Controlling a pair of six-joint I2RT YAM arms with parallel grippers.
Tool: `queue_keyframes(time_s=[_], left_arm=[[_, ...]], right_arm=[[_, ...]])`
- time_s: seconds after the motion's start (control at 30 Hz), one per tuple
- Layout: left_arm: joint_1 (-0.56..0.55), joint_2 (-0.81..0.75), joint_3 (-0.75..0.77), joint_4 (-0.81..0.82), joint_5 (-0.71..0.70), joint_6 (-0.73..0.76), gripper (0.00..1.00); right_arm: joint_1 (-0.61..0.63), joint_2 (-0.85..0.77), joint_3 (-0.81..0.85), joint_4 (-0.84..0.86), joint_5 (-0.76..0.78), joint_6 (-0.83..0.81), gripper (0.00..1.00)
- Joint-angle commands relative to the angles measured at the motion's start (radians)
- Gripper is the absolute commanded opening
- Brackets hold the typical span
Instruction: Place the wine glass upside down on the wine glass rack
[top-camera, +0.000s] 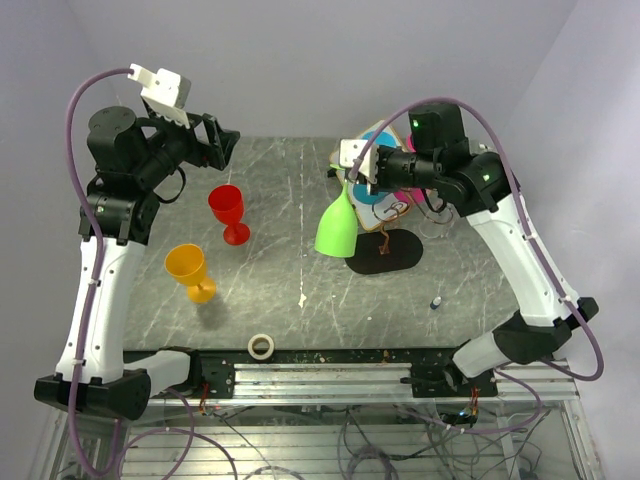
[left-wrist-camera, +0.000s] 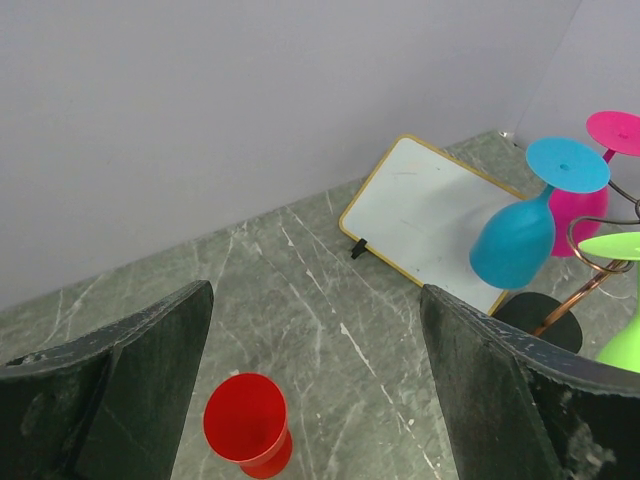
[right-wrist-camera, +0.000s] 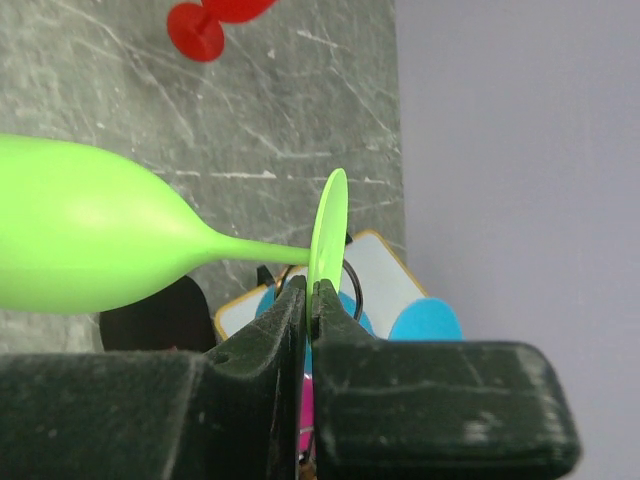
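Note:
A green wine glass (top-camera: 336, 227) hangs tilted, bowl down, over the left side of the wine glass rack (top-camera: 386, 252). My right gripper (top-camera: 352, 178) is shut on the rim of its foot (right-wrist-camera: 328, 232), and the bowl (right-wrist-camera: 80, 240) reaches out to the left above the rack's black base (right-wrist-camera: 150, 320). A blue glass (left-wrist-camera: 515, 240) and a pink glass (left-wrist-camera: 585, 200) hang upside down on the rack's wire arms (left-wrist-camera: 590, 262). My left gripper (top-camera: 222, 145) is raised at the back left, wide open (left-wrist-camera: 317, 295) and holding nothing. A red wine glass (left-wrist-camera: 247, 425) stands upright below it.
An orange glass (top-camera: 190, 272) stands upright near the left front. A white board with a wooden rim (left-wrist-camera: 430, 215) leans behind the rack. A roll of tape (top-camera: 261, 346) lies at the near edge and a small blue object (top-camera: 437, 301) lies at the right front.

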Motion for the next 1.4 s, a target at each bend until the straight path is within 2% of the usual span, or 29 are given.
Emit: queue_keyframes(time_s=[0.0,0.5,0.83,1.37], left_arm=[[0.012,0.005,-0.008,0.009,0.03,-0.006,0.95],[0.015,0.008,-0.02,0.01,0.055,-0.003,0.94],[0.015,0.014,-0.015,0.009,0.063,-0.003,0.94],[0.014,0.0,-0.025,0.012,0.065,0.003,0.94]], right_arm=[[0.006,-0.047,-0.004,-0.03,0.085,-0.079,0.0],[0.005,-0.063,-0.046,-0.007,0.274,-0.118,0.0],[0.006,-0.065,-0.095,0.074,0.397,-0.096,0.0],[0.015,-0.043,-0.113,0.152,0.395,-0.049,0.0]])
